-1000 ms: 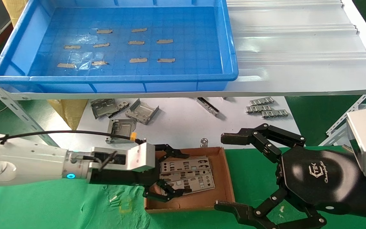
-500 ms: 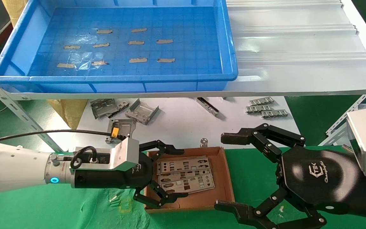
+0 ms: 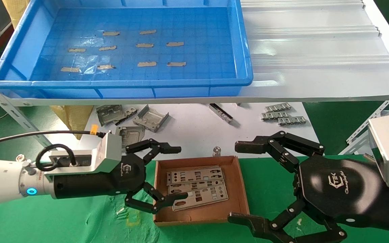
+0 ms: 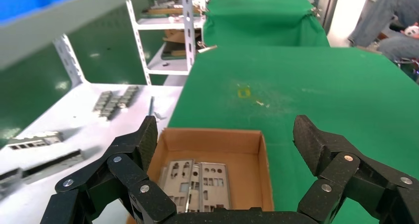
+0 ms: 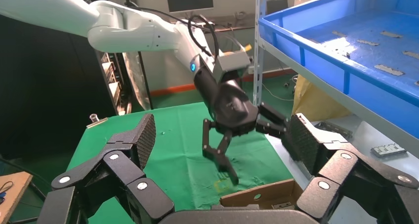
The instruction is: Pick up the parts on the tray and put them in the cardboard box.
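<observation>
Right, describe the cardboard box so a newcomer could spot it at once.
Start at the big blue tray on the white shelf, then drop to the green cloth below, between the open left pincer and the open right pincer. The cardboard box is the shallow brown one holding stacked flat silver plates; nothing else nearby is brown and walled.
</observation>
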